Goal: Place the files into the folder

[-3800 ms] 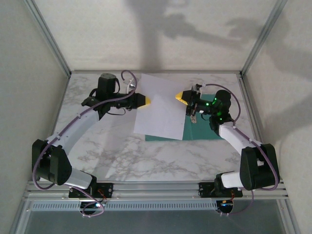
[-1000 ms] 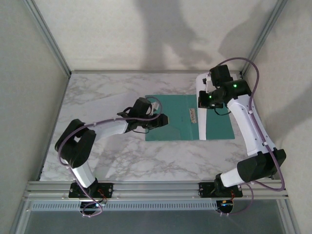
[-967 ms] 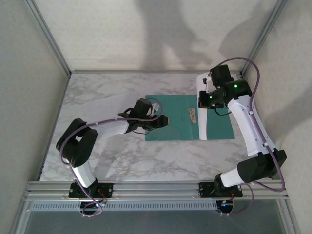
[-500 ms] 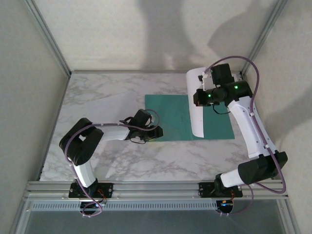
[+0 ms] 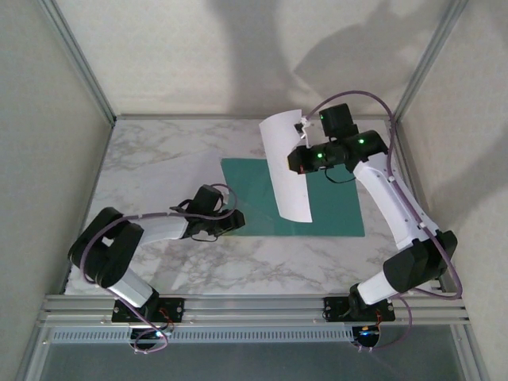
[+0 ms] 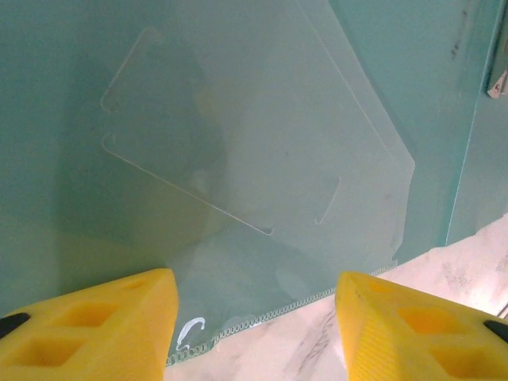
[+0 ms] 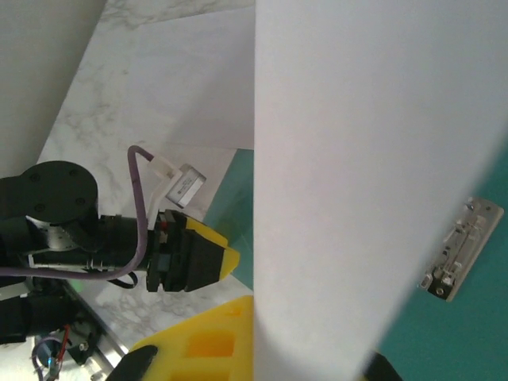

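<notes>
- White files point(image 5: 287, 176) hang curled above the teal folder point(image 5: 337, 213), pinched along one edge by the right gripper point(image 5: 302, 157), whose jaws are closed on them.
- They look thin, light and floppy, and they sag from a single pinch, so I'd hold an edge and move slowly.
- Flat on the worktop point(image 5: 262, 262) lies the open folder. The left gripper point(image 6: 254, 317) stands part-wide and empty over the near-left corner, above a slick clear pocket point(image 6: 238, 159).
</notes>
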